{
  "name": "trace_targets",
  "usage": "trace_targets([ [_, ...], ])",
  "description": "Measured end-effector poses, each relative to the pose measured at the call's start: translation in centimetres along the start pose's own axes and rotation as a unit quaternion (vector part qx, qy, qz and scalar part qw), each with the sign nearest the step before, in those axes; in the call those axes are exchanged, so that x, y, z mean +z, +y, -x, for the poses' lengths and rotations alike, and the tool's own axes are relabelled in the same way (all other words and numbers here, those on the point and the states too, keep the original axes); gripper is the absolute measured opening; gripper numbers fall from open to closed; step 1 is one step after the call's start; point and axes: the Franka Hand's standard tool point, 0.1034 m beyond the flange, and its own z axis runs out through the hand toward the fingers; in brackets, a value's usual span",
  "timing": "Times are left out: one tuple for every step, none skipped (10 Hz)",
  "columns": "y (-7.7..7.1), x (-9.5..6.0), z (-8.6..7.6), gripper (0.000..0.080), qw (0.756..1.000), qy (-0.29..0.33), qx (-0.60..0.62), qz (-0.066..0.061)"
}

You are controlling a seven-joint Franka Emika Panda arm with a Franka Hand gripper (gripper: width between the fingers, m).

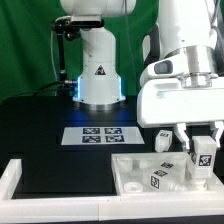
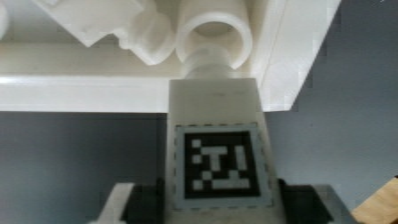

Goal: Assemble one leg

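Note:
My gripper [image 1: 201, 146] is shut on a leg [image 1: 203, 153], a stubby white block with a black-and-white tag. It holds the leg over the right part of the large white panel [image 1: 132, 172]. In the wrist view the leg [image 2: 217, 130] sits between the black pads [image 2: 132, 203] of my gripper [image 2: 217, 208]. Its far end points at a rounded white part [image 2: 221, 36] on the panel [image 2: 89, 92]; I cannot tell whether they touch. Other legs alike are near: one behind the panel [image 1: 163, 141] and one on it [image 1: 159, 181].
The marker board [image 1: 99, 134] lies flat on the black table in front of the robot base [image 1: 98, 75]. A white rail [image 1: 9, 178] stands at the exterior view's front left. A green curtain hangs behind.

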Motion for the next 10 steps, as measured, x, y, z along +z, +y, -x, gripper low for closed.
trace_targets([
  [-0.14,-0.22,-0.05,0.0287,1.0,0.0,0.0,-0.001],
  [-0.54,-0.4,-0.04,0.0287,1.0,0.0,-0.002,-0.004],
  [-0.65,-0.49,-0.03,0.0287,1.0,0.0,-0.002,-0.005],
  [-0.73,-0.46,0.04,0.0287,1.0,0.0,-0.003,-0.005],
  [-0.93,-0.34,0.23,0.0287,1.0,-0.002,-0.004,-0.006],
  [-1.06,-0.16,0.44,0.0287,1.0,-0.002,-0.005,-0.006],
  [-0.89,-0.09,0.39,0.0287,1.0,0.003,-0.005,-0.005],
  [-0.81,-0.08,0.37,0.0287,1.0,0.006,-0.007,-0.005],
  [-0.68,-0.12,0.38,0.0287,1.0,0.008,-0.01,-0.004],
  [-0.34,-0.27,0.3,0.0287,1.0,0.008,-0.012,-0.003],
])
